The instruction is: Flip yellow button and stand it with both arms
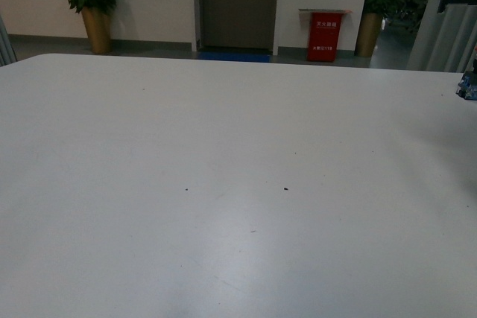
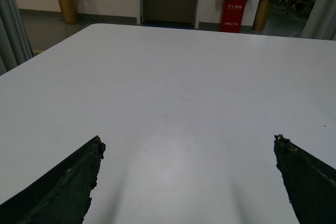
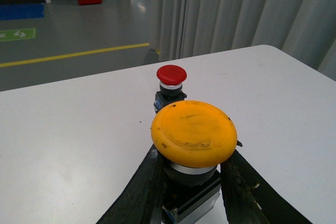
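Your right end effector point(image 3: 193, 166) clasps the yellow button point(image 3: 194, 132) by its body, cap up, near the right edge of the desk point(image 3: 63, 129), just before a red push-button point(image 3: 171, 74). Your left end effector point(image 2: 188, 145) hangs released, free to assist.

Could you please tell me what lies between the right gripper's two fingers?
The yellow button, cap up. Its body sits between the fingers, which hug it closely on both sides. The right wrist view shows this.

Button point(image 3: 194, 132) in right gripper point(image 3: 193, 156); second button point(image 3: 171, 77) beside it on table point(image 3: 68, 140).
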Robot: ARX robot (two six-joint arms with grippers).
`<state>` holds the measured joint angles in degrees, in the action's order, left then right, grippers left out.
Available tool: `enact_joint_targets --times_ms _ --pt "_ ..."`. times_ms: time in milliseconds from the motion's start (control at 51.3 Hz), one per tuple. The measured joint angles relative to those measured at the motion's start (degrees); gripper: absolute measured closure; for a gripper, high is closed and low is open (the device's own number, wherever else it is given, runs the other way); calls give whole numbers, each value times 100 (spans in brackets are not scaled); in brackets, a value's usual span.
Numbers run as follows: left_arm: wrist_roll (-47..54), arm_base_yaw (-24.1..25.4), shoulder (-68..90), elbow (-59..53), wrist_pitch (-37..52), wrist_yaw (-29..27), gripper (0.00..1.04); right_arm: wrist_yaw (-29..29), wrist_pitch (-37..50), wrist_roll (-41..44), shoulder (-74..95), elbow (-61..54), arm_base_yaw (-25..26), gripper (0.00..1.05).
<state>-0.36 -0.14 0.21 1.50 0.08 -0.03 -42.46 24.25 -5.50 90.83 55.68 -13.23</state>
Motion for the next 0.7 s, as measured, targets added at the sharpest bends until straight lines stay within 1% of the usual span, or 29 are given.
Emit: enact_joint_targets --times_ms 253,701 --pt "2 0 0 0 0 0 7 -96 284 192 138 -15 31 81" --pt "0 0 0 0 0 0 7 -26 232 114 474 -24 345 81"
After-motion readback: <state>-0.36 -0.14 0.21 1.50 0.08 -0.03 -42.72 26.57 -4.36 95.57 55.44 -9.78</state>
